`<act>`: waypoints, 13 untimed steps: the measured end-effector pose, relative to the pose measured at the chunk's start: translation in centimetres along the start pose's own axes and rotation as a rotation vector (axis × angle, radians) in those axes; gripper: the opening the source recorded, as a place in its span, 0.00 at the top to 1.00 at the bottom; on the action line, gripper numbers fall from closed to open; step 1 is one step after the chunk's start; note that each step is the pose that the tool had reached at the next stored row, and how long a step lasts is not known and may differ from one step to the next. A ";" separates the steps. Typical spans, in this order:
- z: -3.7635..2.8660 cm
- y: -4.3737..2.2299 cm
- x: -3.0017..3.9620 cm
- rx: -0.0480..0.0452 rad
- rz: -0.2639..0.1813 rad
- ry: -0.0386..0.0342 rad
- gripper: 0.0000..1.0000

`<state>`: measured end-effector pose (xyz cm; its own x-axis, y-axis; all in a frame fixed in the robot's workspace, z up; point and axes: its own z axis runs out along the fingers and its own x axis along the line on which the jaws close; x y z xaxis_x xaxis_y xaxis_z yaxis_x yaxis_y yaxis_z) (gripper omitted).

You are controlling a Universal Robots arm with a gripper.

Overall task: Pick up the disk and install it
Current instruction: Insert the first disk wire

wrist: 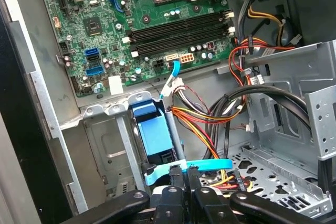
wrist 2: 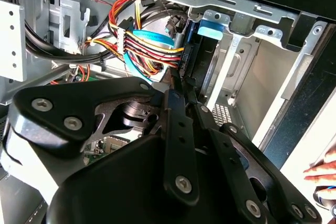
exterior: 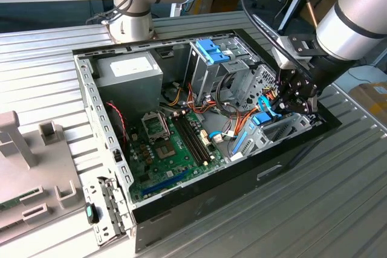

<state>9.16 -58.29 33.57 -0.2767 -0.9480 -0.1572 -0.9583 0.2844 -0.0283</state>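
Gripper down inside the open PC case, fingers pinched shut on the light-blue cable beside the disk, blue carrier sitting in its bay slot, motherboard nearby

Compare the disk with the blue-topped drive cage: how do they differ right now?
The disk is a slim slab between a metal bay's rails; the drive cage is a bulkier grey box. The disk sits right at the tool; the drive cage stands apart from it. Both carry bright blue plastic.
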 end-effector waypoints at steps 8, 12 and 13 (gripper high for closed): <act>0.02 0.00 0.00 0.0000 0.000 -0.0001 0.73; -0.81 -0.02 -0.13 0.0000 0.000 -0.0002 0.73; -1.12 -0.03 -0.18 0.0000 0.000 -0.0002 0.73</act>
<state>9.16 -58.29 34.70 -0.2767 -0.9480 -0.1574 -0.9583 0.2845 -0.0283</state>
